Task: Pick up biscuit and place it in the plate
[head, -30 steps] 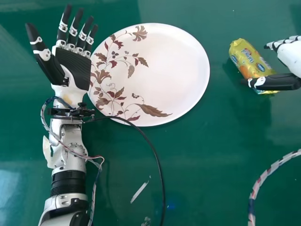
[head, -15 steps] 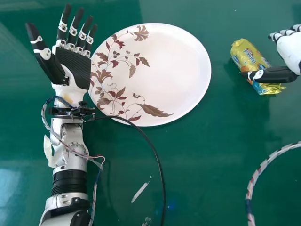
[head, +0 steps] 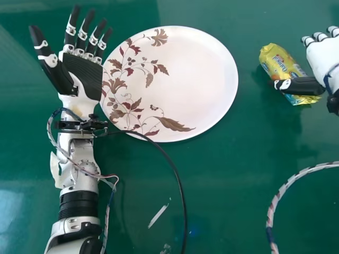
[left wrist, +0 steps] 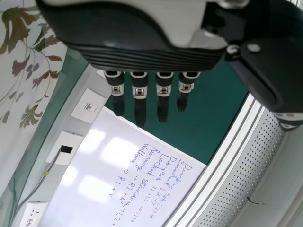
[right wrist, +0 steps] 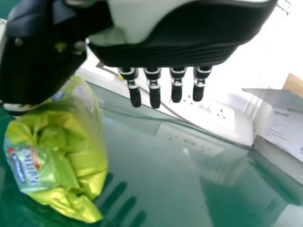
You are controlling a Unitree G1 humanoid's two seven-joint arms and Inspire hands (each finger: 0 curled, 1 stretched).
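Hanging beside the yellow biscuit packet point(head: 279, 62), which lies on the green table point(head: 233, 190) right of the flowered plate point(head: 190, 79), the right hand point(head: 323, 57) has open, straight fingers and its thumb over 1 end, while the left hand point(head: 82, 79), fingers straight too, is by the plate's left edge.

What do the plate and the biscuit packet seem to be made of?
The plate looks like smooth, glossy ceramic or melamine, off-white with printed leaves; looks alone don't settle which. The biscuit packet seems to be thin plastic film, shiny yellow, since it creases and crumples at its end.
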